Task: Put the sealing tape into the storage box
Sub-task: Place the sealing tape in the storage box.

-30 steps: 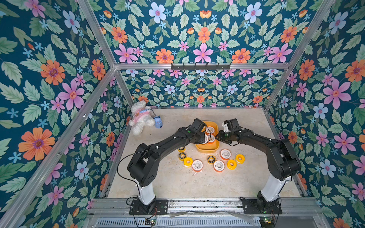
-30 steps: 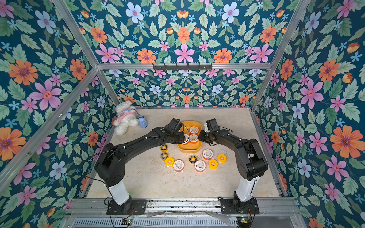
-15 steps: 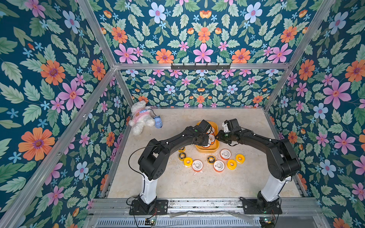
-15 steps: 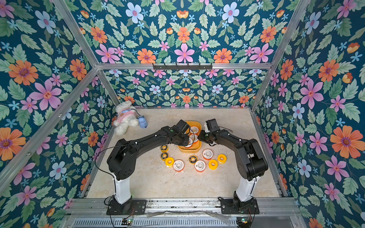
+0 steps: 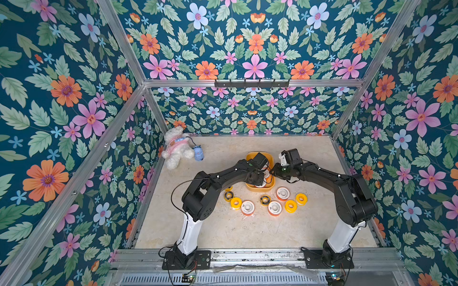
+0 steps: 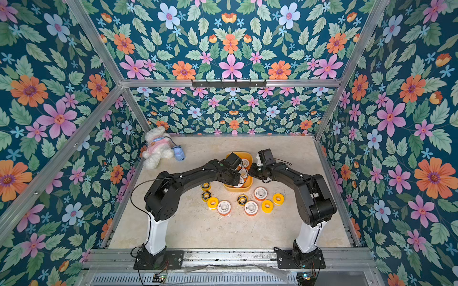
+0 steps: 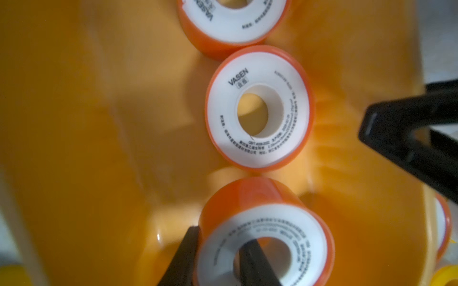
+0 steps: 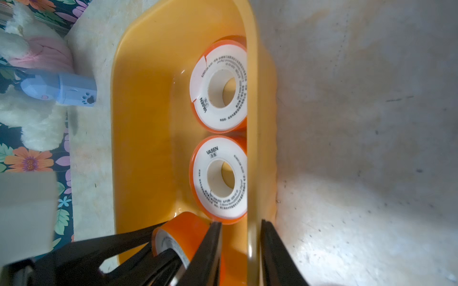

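Yellow plastic forms the shallow, round-cornered storage box, which sits on the pale stone-look worktop with both arms reaching over it. The left gripper is inside the box at its near end. Its fingers are clamped on a white-faced, orange-rimmed spool of sealing tape, one finger through the centre hole and the other pressed against the orange rim. The held spool is tilted, and I cannot tell whether it touches the box floor.

Two matching white-and-orange spools lie flat in the box, in a row along its right wall and close to each other.

The right gripper is closed on that right wall, one finger inside the box and one outside.

Just beyond the box's near end, loose spools lie on the worktop. There are three white-and-orange ones, three all-yellow ones and smaller black-and-yellow ones.

A white plush toy in a pink top lies well apart from the box, off its far left corner
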`<state>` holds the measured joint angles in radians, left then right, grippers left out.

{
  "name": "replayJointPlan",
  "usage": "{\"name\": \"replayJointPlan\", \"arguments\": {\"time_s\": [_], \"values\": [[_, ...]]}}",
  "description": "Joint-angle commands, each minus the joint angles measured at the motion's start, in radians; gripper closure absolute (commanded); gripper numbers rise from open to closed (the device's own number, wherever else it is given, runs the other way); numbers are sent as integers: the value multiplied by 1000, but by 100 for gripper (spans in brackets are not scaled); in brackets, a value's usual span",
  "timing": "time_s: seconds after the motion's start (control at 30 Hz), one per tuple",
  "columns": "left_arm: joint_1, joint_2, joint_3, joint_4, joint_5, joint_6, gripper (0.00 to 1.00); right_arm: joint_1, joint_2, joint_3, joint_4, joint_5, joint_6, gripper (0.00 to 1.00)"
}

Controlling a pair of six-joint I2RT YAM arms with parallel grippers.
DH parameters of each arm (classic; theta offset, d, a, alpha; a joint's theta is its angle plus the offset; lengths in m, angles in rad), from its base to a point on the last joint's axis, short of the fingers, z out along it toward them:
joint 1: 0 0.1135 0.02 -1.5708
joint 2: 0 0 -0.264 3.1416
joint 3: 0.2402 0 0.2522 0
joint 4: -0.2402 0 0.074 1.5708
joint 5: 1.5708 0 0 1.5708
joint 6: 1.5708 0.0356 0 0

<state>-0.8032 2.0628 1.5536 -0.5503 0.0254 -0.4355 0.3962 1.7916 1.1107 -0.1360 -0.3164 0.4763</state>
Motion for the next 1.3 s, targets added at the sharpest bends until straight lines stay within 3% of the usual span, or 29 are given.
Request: {"name": "replayJointPlan", "arguments": {"time_s": [0.0,0.37,0.6,0.83,1.27], "values": [[-5,12,11,-11,28,21,70,1,7,6,-2,-13,-6,68],[-13,53,26,0,89,26,68,0,14,5,3,-21,-4,68],[-15,59,17,41,123,16,59,1,13,0,6,-23,0,67],[-15,65,13,69,149,2,57,1,11,-6,6,-23,1,67],[-14,-26,-32,124,122,-23,47,0,-57,-21,13,37,4,62]]}}
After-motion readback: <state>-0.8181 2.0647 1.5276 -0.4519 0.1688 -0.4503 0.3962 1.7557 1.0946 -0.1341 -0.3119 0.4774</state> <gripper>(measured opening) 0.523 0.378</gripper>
